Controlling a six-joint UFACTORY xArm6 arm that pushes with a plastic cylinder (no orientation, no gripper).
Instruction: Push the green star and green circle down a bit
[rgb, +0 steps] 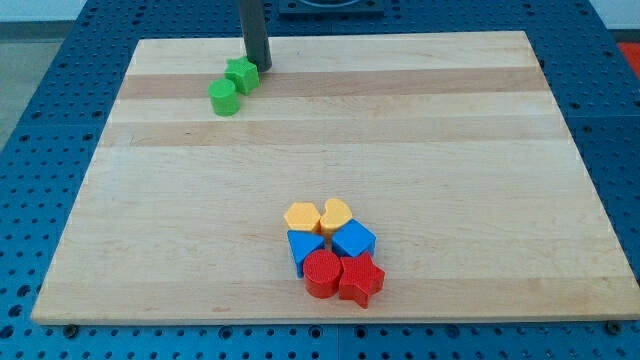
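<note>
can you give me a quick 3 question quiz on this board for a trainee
1. True or false: my tip stands at the view's upper right of the green star.
2. Which block lies nearest the green star? A. red star B. green circle C. yellow heart
3. How many blocks form the cluster near the view's bottom?

Key: 1 true; 2 B, they touch; 3 six: two yellow, two blue, two red.
</note>
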